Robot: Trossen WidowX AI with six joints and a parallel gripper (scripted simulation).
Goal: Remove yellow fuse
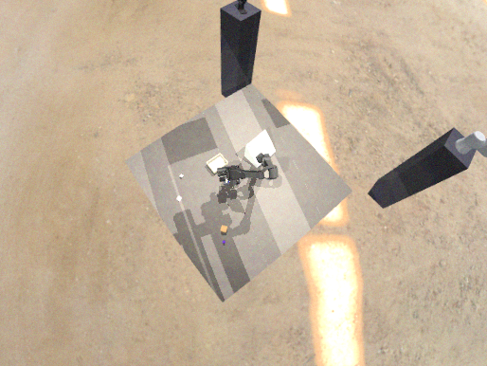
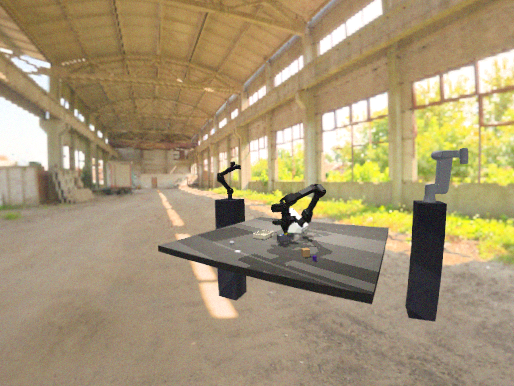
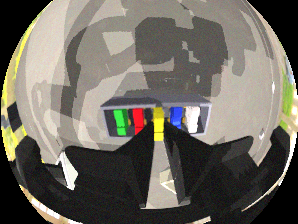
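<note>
Now end effector (image 3: 158, 137) clamps yellow fuse (image 3: 158, 127) — between fingertips; above fuse block (image 3: 157, 119).

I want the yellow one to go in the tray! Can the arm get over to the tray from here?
Probably yes. The jaws are shut on the yellow fuse at the fuse block. The tray sits close beside the arm, nothing standing between, once the fuse is lifted.

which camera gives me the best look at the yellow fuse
The wrist view. There the yellow fuse stands in the middle of the fuse block, pinched in the claw, with green and red fuses on one side and blue and white on the other. In the top and exterior views the arm hides it.
</note>
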